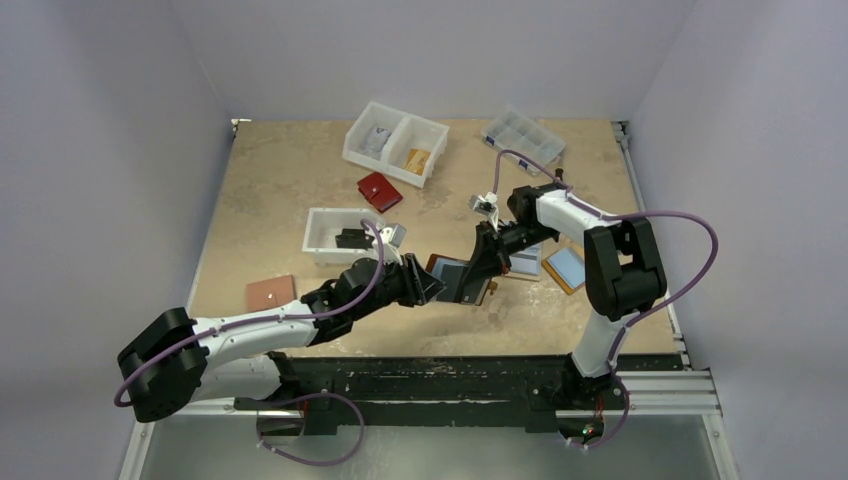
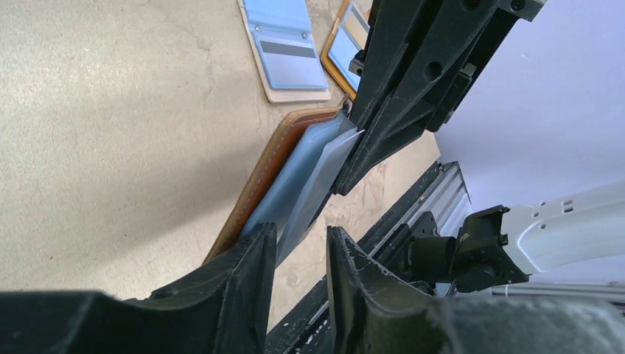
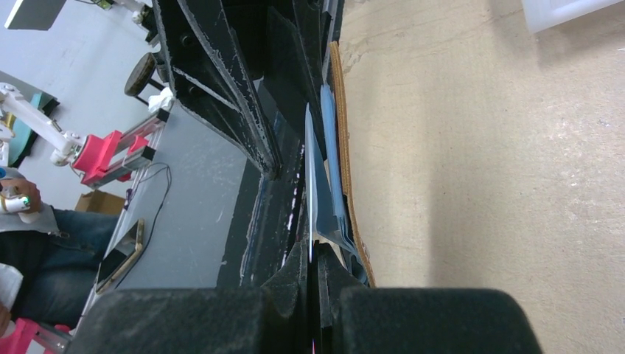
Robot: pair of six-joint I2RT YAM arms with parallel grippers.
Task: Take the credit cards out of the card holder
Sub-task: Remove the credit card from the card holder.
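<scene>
The right gripper (image 3: 315, 254) clamped a credit card (image 2: 328, 173) protruding from the card holder (image 2: 269, 158); the left gripper (image 2: 301, 236) stood narrowly parted astride that card's other end.

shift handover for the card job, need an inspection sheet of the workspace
surface: tan table, mottled
job's things: card holder on edge between both tools, blue panels showing; loose credit cards nothing seen
clutter: red wallet, divided white bin, white tray, clear organiser, brown holder, open holders by right arm
grippers: left tool open, pale sheet ending at its gap; right tool shut on card holder's pale sheet, card or panel unclear
cables: purple cables loop off both arms, clear of the holder
surroundings: pale walls; seated person outside the cell
</scene>
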